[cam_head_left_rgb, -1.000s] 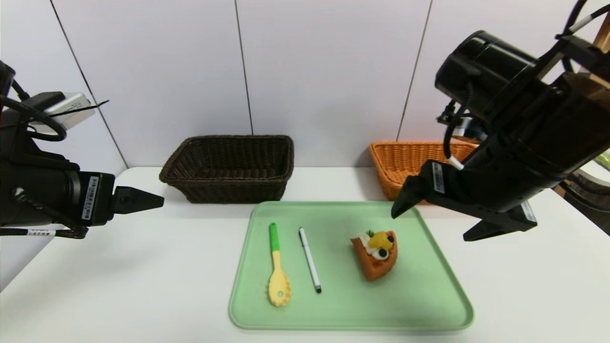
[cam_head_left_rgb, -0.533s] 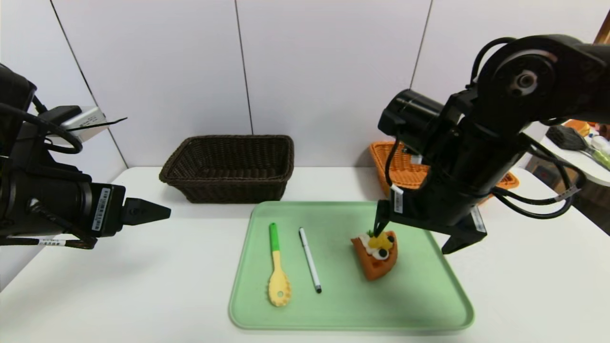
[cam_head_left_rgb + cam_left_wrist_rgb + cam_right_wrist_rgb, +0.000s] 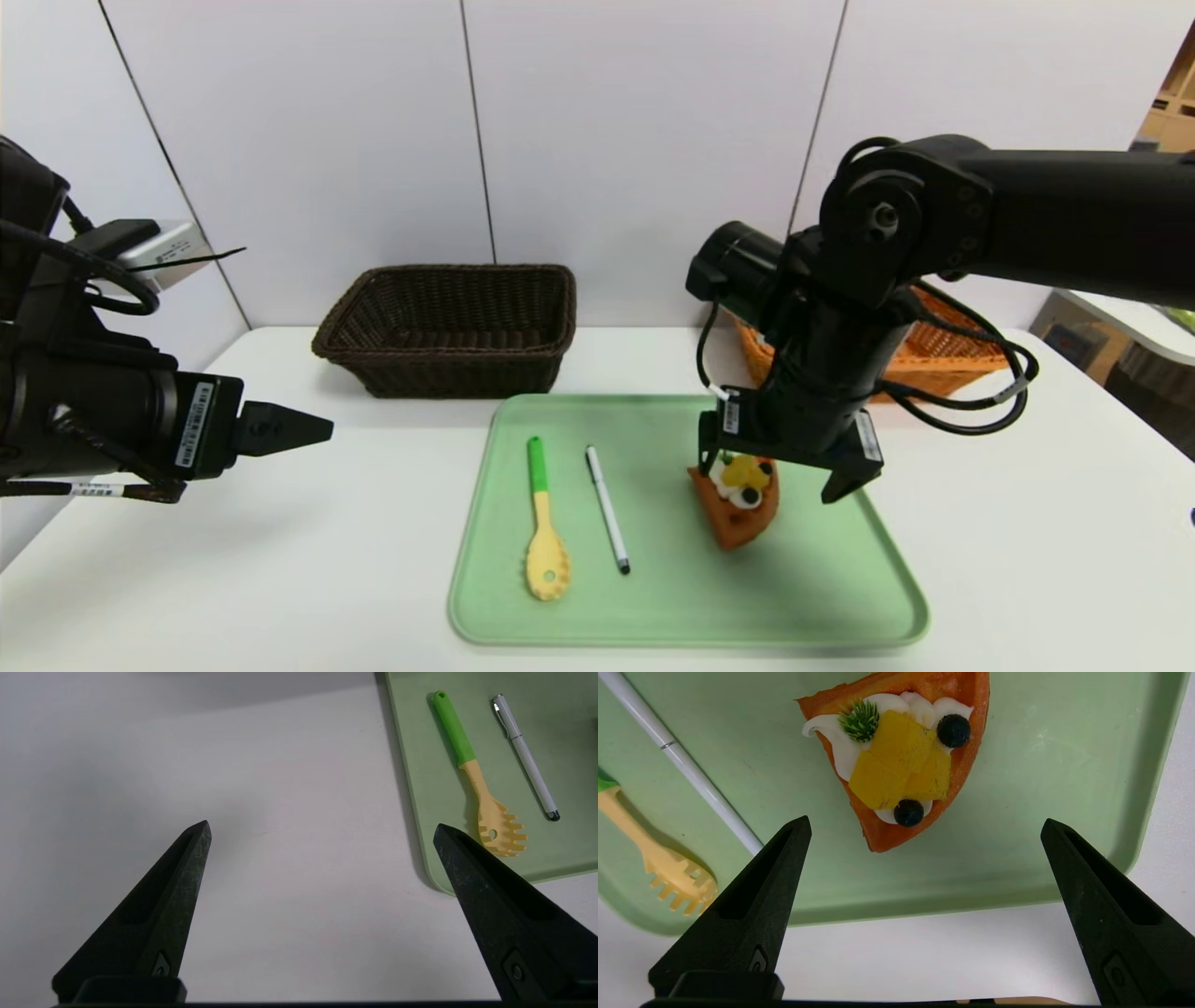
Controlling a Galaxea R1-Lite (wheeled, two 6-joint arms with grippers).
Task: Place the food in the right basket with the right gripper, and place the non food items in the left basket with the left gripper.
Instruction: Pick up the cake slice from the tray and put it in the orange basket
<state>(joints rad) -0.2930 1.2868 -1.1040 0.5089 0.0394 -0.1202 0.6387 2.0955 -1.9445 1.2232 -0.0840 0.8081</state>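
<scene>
From my station I have the right gripper (image 3: 926, 819) above the green tray (image 3: 794, 597), its fingertips spread wide with nothing between them in its grasp. The waffle wedge (image 3: 738, 509), topped with cream, yellow fruit and dark berries, lies on the tray below that gripper, unheld; in the head view one finger overlaps the edge of its topping, and I can't tell whether they touch. On the left side of this gripper, the white pen (image 3: 608, 509) lies on the tray, and beyond it the pasta spoon (image 3: 547, 551), green handle pointing toward the baskets. The orange wicker basket (image 3: 943, 359) sits behind the right gripper, partly covered from my head view by the arm. My left gripper (image 3: 322, 823) hangs over the white table (image 3: 308, 560), left of the tray, its fingers also well apart and holding nothing. The spoon and pen are off to its right, the spoon being the nearer of the two. The dark brown basket (image 3: 448, 355) stands on the table, farther back than the left gripper and to its right, and I see nothing inside it.
</scene>
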